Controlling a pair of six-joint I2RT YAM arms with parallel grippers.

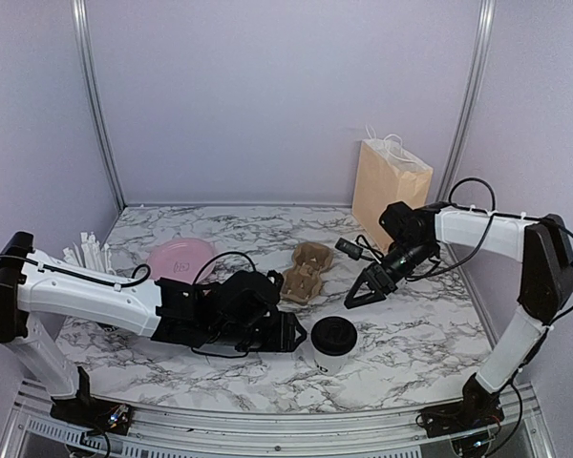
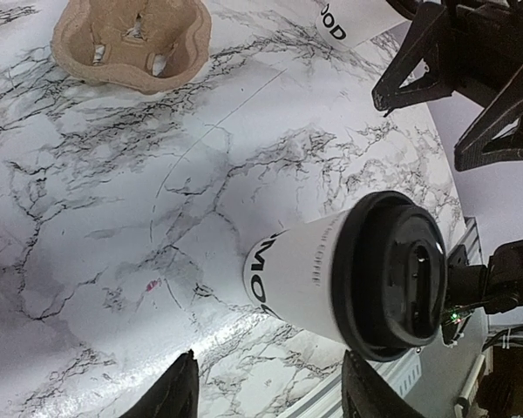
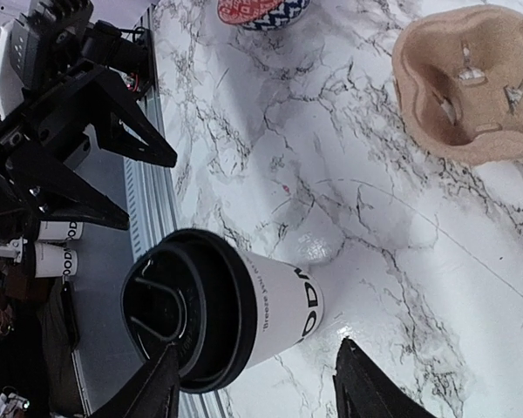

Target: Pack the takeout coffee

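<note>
One takeout coffee (image 1: pixel 332 345), a white paper cup with a black lid, stands upright near the table's front edge. My left gripper (image 1: pixel 294 336) sits low just left of it, open, with the cup (image 2: pixel 318 279) a little ahead of its fingertips and untouched. My right gripper (image 1: pixel 356 296) hangs open above and behind the cup, pointing down toward it. In the right wrist view the cup (image 3: pixel 283 300) shows beyond the spread fingers (image 3: pixel 370 387), and nothing is between them. The brown pulp cup tray (image 1: pixel 310 270) lies empty behind the cup.
A brown paper bag (image 1: pixel 390 186) stands at the back right by the wall. A pink plate (image 1: pixel 180 258) and a cup of white straws (image 1: pixel 88 253) are at the left. The table's metal rail (image 1: pixel 267 420) runs close in front of the cup.
</note>
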